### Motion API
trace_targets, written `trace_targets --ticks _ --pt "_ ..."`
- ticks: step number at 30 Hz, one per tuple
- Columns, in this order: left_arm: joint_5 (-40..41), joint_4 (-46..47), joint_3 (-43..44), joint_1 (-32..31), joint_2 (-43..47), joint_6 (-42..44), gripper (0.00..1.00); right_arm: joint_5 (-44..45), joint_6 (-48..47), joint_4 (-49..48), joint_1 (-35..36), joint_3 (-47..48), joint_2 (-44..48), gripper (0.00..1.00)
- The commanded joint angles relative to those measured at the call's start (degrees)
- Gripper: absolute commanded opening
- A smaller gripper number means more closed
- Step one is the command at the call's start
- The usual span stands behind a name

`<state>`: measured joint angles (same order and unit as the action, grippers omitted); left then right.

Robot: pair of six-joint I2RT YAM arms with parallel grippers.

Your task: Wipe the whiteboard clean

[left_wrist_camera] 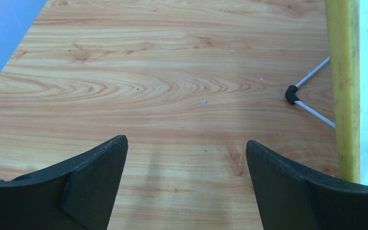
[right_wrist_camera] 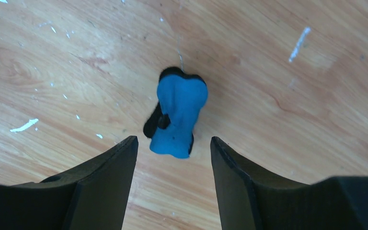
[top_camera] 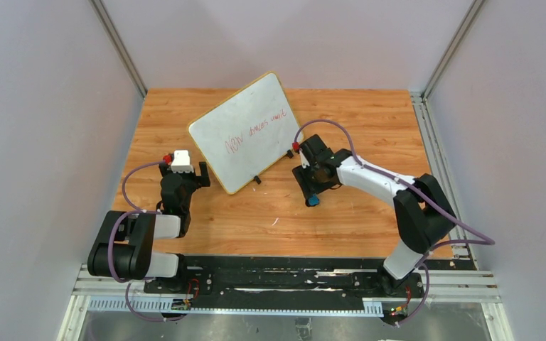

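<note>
The whiteboard (top_camera: 245,131), white with a thin yellow frame and faint red handwriting, stands tilted on the wooden table in the top view. Its yellow edge (left_wrist_camera: 343,86) and a black foot (left_wrist_camera: 292,94) show at the right of the left wrist view. A small blue eraser block (right_wrist_camera: 178,115) with a black underside lies on the table just beyond my right gripper (right_wrist_camera: 173,146), which is open and empty; it also shows in the top view (top_camera: 313,200). My left gripper (left_wrist_camera: 186,148) is open and empty over bare wood, left of the board.
The wooden table (top_camera: 355,213) is enclosed by grey walls on three sides. A metal rail (top_camera: 277,284) runs along the near edge by the arm bases. White flecks (right_wrist_camera: 24,125) dot the wood near the eraser.
</note>
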<state>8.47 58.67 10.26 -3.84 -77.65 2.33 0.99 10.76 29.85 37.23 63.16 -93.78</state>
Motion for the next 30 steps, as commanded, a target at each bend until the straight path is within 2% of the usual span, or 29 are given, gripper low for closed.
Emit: trace_targets --ticks 1,22,30 --pt "0.5 2.2 0.8 0.0 -0.2 -0.1 0.98 -3.3 -1.2 -2.0 0.7 2.9 -3.8 0.59" --pt "0.5 2.2 0.8 0.0 -0.2 0.0 0.98 -0.4 -0.8 -3.5 0.6 2.6 -8.1 0.56" --pt "0.5 2.2 0.8 0.0 -0.2 0.0 0.98 1.7 0.4 -3.7 0.5 1.7 -7.0 0.42"
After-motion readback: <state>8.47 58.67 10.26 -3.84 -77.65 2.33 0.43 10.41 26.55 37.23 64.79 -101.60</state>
